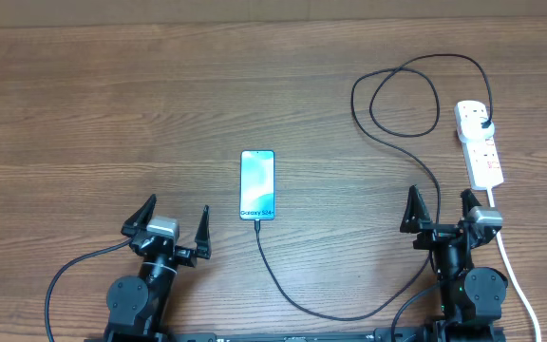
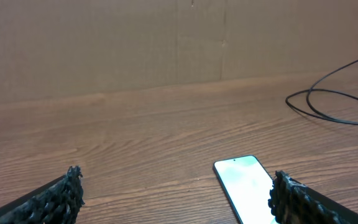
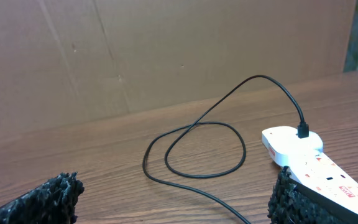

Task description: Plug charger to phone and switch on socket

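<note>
The phone [image 1: 257,184] lies flat mid-table with its light-blue screen lit; it also shows in the left wrist view [image 2: 246,186]. The black charger cable [image 1: 323,310] runs from the phone's near end, curves along the front and loops back [image 3: 194,152] to its plug [image 1: 483,124] seated in the far end of the white socket strip [image 1: 483,152]; the plug also shows in the right wrist view [image 3: 302,130]. My left gripper [image 1: 169,228] is open and empty, left of the phone. My right gripper [image 1: 440,211] is open and empty, just before the strip [image 3: 328,171].
The strip's thick white cord [image 1: 516,275] runs down the right side past my right arm to the front edge. A brown cardboard wall [image 2: 166,43] stands behind the wooden table [image 1: 112,114].
</note>
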You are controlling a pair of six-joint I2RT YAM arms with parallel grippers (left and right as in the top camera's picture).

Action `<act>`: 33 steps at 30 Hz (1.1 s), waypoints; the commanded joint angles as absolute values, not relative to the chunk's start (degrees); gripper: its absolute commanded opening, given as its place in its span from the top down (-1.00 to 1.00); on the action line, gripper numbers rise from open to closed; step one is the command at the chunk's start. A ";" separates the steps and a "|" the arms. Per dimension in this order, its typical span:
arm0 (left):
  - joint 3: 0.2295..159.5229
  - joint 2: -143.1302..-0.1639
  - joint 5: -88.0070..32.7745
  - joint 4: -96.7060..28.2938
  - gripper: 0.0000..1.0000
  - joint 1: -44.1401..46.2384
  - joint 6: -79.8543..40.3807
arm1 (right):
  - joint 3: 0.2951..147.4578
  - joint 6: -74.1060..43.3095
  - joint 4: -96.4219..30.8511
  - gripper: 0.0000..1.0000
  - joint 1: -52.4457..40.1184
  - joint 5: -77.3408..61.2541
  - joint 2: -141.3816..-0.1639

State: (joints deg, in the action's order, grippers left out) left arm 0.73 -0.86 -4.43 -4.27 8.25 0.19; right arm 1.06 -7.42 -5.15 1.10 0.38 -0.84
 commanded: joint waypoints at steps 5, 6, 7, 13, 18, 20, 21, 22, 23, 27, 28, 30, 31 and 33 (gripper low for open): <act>0.25 -0.32 -4.03 -4.12 -0.99 8.23 1.30 | 0.45 -7.03 -4.82 -1.00 1.37 0.27 -0.16; 0.25 -0.32 -4.03 -4.12 -0.99 8.23 1.30 | 0.45 -7.03 -4.82 -1.00 1.37 0.27 -0.16; 0.25 -0.32 -4.03 -4.12 -0.99 8.23 1.30 | 0.45 -7.03 -4.82 -1.00 1.37 0.27 -0.16; 0.25 -0.32 -4.03 -4.12 -0.99 8.23 1.30 | 0.47 -5.28 -4.56 -1.00 1.37 2.46 -0.16; 0.25 -0.32 -4.01 -4.12 -0.99 8.23 1.30 | 0.47 -5.28 -4.60 -1.00 1.37 2.44 -0.16; 0.25 -0.32 -4.01 -4.12 -0.99 8.23 1.30 | 0.47 -5.28 -4.58 -1.00 1.37 2.44 -0.16; 0.25 -0.32 -4.03 -4.12 -0.99 8.23 1.30 | 0.47 -5.30 -4.64 -0.99 1.37 2.46 -0.16; 0.25 -0.32 -4.03 -4.12 -0.99 8.23 1.30 | 0.47 -6.17 -4.19 -1.00 1.37 2.46 -0.19; 0.25 -0.32 -4.01 -4.12 -0.99 8.23 1.30 | 0.49 -8.08 -3.36 -1.00 1.37 2.63 -0.19; 0.25 -0.32 -4.03 -4.12 -0.99 8.23 1.30 | 1.13 -19.75 -5.10 -1.00 1.96 11.25 -0.32; 0.25 -0.32 -4.03 -4.12 -1.00 8.23 1.30 | 1.48 -20.05 -5.21 -1.00 2.31 11.38 -0.56; 0.25 -0.32 -4.03 -4.12 -0.99 8.23 1.30 | 2.68 -21.30 -6.72 -1.00 2.92 11.40 -1.21; 0.25 -0.32 -4.03 -4.12 -0.99 8.23 1.30 | 3.46 -21.52 -7.77 -1.00 3.29 11.33 -1.72; 0.25 -0.32 -4.03 -4.12 -0.99 8.23 1.30 | 5.52 -21.45 -9.96 -1.00 3.84 11.33 -3.20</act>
